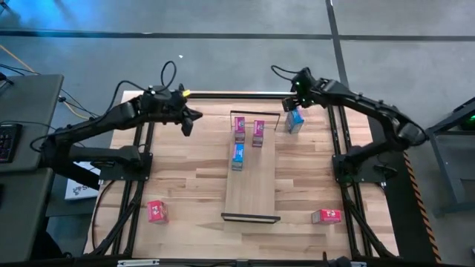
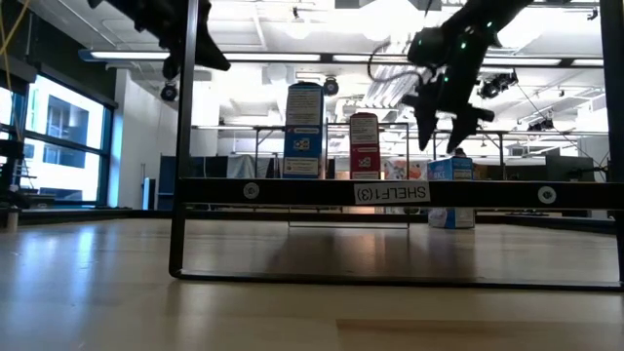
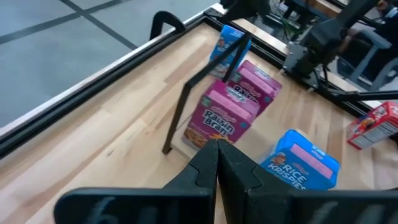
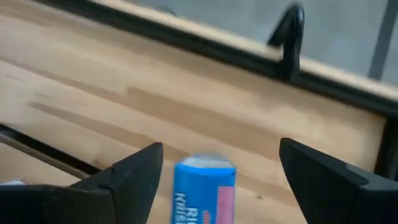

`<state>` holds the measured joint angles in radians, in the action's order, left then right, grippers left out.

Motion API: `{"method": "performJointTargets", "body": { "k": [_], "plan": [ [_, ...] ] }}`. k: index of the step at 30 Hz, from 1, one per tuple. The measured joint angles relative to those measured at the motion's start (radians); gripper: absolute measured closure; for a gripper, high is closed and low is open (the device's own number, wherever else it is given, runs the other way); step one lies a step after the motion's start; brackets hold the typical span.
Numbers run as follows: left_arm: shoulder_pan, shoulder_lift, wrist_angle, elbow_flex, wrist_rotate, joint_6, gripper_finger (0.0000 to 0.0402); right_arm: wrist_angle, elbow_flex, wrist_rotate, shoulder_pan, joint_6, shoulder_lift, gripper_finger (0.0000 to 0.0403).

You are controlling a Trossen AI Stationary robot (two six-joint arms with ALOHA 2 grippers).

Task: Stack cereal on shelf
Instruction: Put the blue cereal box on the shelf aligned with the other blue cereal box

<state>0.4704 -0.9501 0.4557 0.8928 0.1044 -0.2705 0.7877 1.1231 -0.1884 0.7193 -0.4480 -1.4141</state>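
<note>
Our right gripper (image 4: 217, 180) hangs with fingers spread wide above a light blue cereal box (image 1: 295, 122), gripping nothing. That box stands upright on the tabletop (image 1: 185, 170) at three o'clock from the shelf (image 1: 251, 185)'s far end. Our left gripper (image 1: 187, 122) waits pinched together at nine o'clock.

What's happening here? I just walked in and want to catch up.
Two arms are putting cereal boxes on a shelf. Two pink boxes and one blue box stand on it. The right gripper, open, hovers over a second blue box on the table beside the shelf. The left gripper waits shut. Two red boxes remain on the table.
</note>
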Motion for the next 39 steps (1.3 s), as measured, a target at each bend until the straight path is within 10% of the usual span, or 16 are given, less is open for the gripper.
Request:
{"method": "performJointTargets", "body": {
  "k": [30,39],
  "plan": [
    [0.047,-0.006,-0.004,0.000,-0.045,-0.111,0.0401,0.112,-0.001,0.111,-0.005,0.024,-0.186,0.0092],
    [0.047,-0.007,-0.005,0.000,-0.046,-0.121,0.0401,0.113,-0.001,0.112,0.012,0.043,-0.187,0.0158]
  ]
}}
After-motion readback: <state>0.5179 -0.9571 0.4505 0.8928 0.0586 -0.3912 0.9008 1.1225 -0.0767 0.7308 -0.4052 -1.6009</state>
